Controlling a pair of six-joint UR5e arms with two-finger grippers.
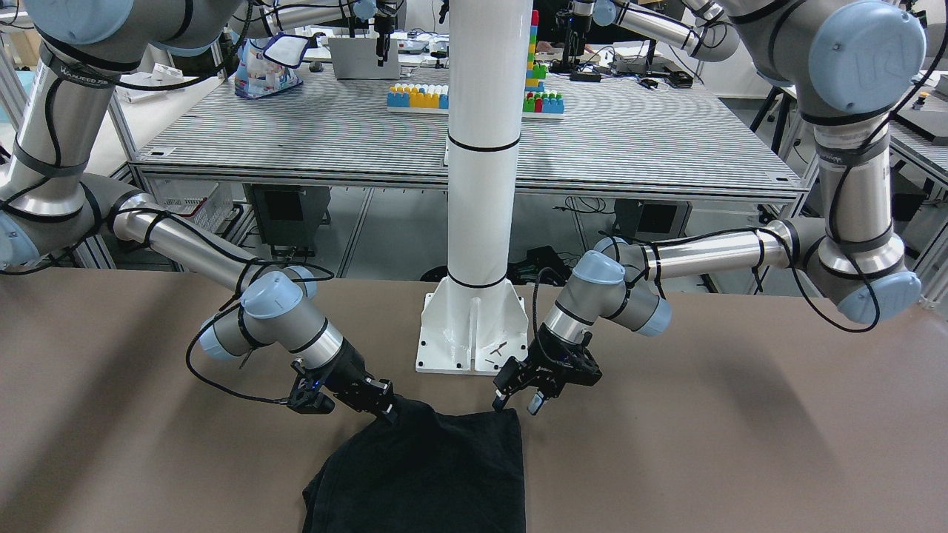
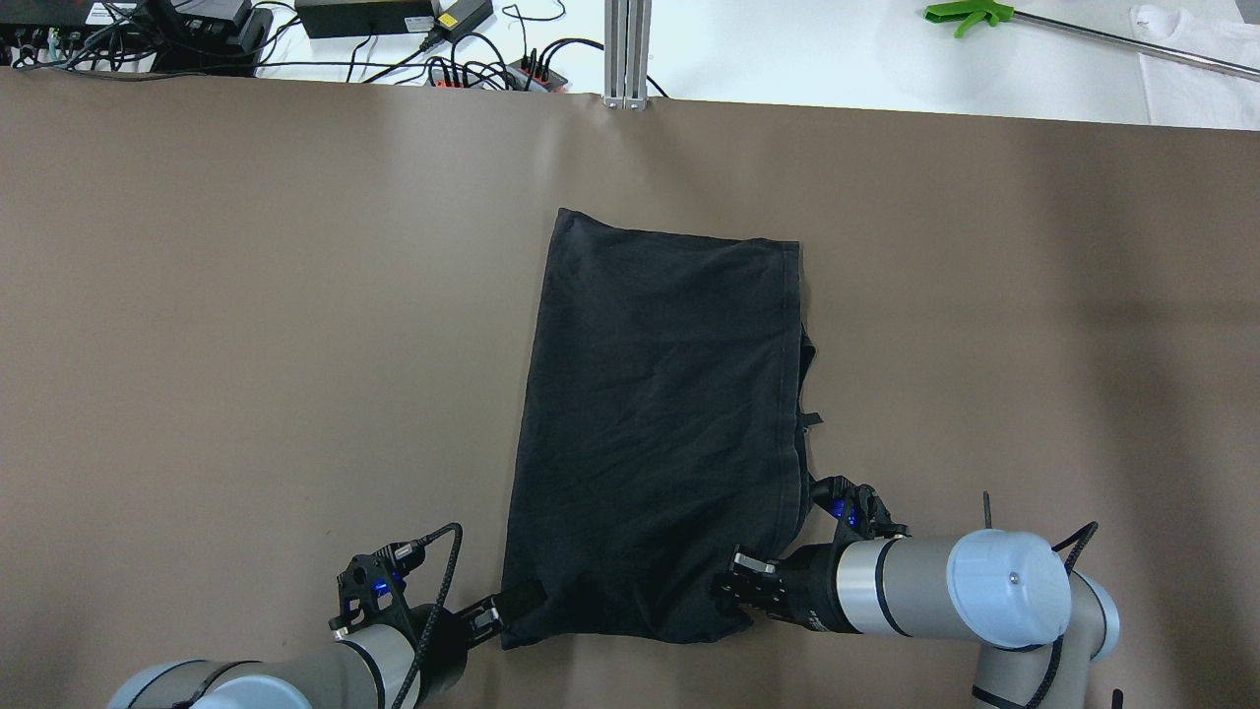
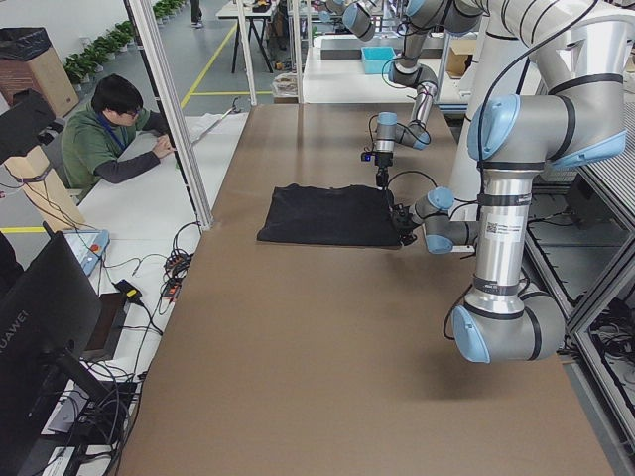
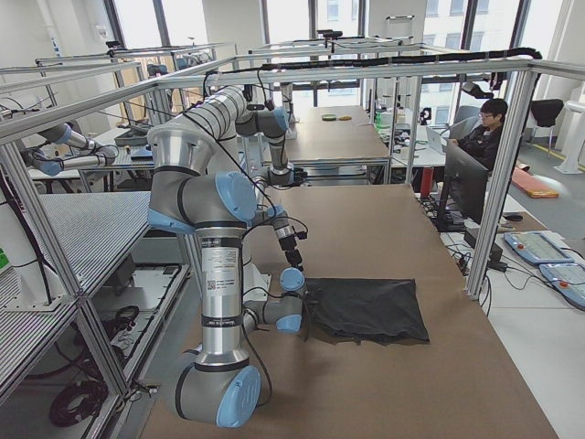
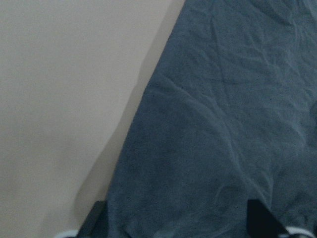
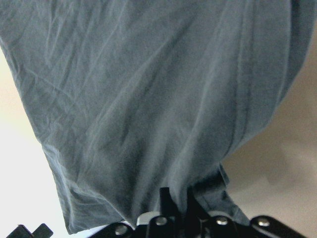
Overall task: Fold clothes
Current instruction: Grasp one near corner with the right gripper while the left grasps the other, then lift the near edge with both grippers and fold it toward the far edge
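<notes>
A black cloth [image 2: 660, 414] lay flat on the tabletop [image 2: 246, 345]. The right gripper [image 2: 730, 599] pinched its near right corner; the left gripper [image 2: 497, 618] straddled the near left corner, jaws wide. Lifting one-sided could skew the fold.

The room is bright, with light coming down from above. On the brown table [image 2: 246, 295] the shadows are soft and wide — darker patches lie on both sides in the front view, and a darker stripe runs down the right side in the overhead view. The white pillar [image 1: 481, 148] shines with a little glare. Both wrist views are soft and blurry. There the cloth [image 5: 223, 124] looks pale blue-grey, not black — and the table beside it looks washed out.
</notes>
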